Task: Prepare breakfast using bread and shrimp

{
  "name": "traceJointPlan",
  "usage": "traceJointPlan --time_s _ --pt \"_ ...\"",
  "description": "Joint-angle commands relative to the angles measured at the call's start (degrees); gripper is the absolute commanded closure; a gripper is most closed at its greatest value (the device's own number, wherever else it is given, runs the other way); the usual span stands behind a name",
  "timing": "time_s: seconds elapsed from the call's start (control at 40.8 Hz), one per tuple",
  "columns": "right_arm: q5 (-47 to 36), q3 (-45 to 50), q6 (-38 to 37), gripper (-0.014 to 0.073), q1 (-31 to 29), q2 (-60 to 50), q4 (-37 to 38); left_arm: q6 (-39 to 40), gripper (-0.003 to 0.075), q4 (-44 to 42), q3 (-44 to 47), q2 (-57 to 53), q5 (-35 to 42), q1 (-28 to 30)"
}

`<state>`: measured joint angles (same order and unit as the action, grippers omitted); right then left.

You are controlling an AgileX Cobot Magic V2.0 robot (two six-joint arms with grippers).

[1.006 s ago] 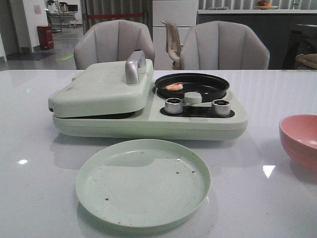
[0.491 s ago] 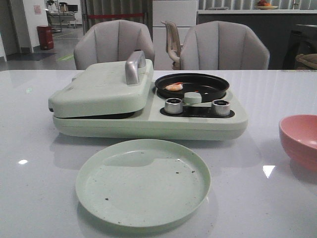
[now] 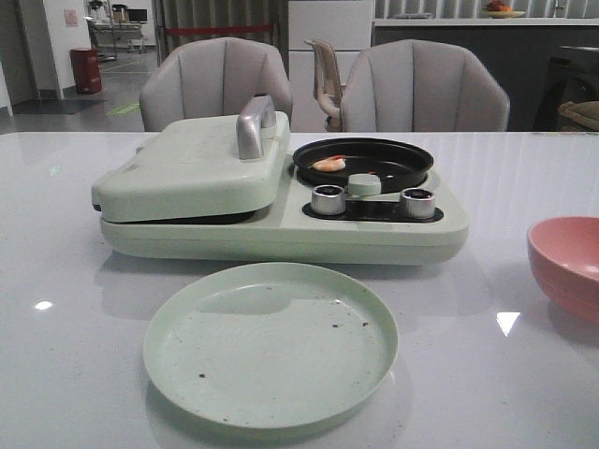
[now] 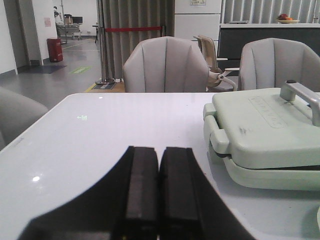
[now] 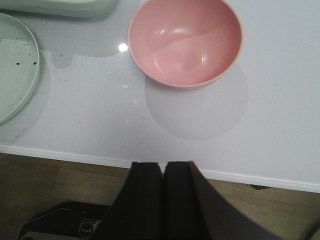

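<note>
Both jaws are pressed together with nothing between them: left gripper (image 4: pixel 159 200) hovers above the white table (image 3: pixel 524 178) off the left side of the appliance; right gripper (image 5: pixel 163 200) hangs over the table's near edge, the pink bowl (image 5: pixel 185 40) ahead of it, unoccupied.

Items, left to right, front view:
- Pale green breakfast maker (image 3: pixel 281 224), centre of table. Left half: hinged lid (image 3: pixel 187 168) down, silver handle (image 3: pixel 253 124) on top. Bread not visible; whether it lies under the lid cannot be told.
- Round black pan (image 3: pixel 363 161), right half of the appliance. One shrimp (image 3: pixel 328 164), orange-pink, lies at its left side; a small reddish speck sits near the middle, too small to identify.
- Two silver knobs (image 3: pixel 328 199) with a green knob between, in front of the pan.
- Pale green plate (image 3: pixel 270 343), near the appliance's front, bearing only dark crumbs.
- Pink bowl, far right, cut by the frame edge.
</note>
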<state>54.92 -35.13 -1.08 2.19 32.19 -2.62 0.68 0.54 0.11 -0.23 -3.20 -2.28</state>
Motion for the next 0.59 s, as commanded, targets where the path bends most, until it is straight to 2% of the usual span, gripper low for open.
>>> traceJointPlan --time_s 0.0,0.147,0.221,0.368,0.564 --pt "-2.9 -1.6 0.1 0.0551 0.0 0.2 0.4 0.0 0.0620 0.0 0.4 -1.1 5.3 0.1" --pt "-4.7 -0.3 0.2 0.0551 -0.1 -2.8 1.1 0.0 0.0620 0.0 0.4 -1.1 5.3 0.1" --pt "-12.1 2.6 0.2 0.0551 -0.9 -7.0 2.6 0.0 0.0620 0.0 0.4 -1.1 5.3 0.1" --pt "-33.2 14.4 0.2 0.0551 -2.0 -17.3 2.6 0.0 0.0620 0.0 0.4 -1.1 5.3 0.1" --pt "-49.4 29.6 0.1 0.0551 -2.2 -29.3 1.8 0.0 0.0620 0.0 0.4 -1.1 5.3 0.1"
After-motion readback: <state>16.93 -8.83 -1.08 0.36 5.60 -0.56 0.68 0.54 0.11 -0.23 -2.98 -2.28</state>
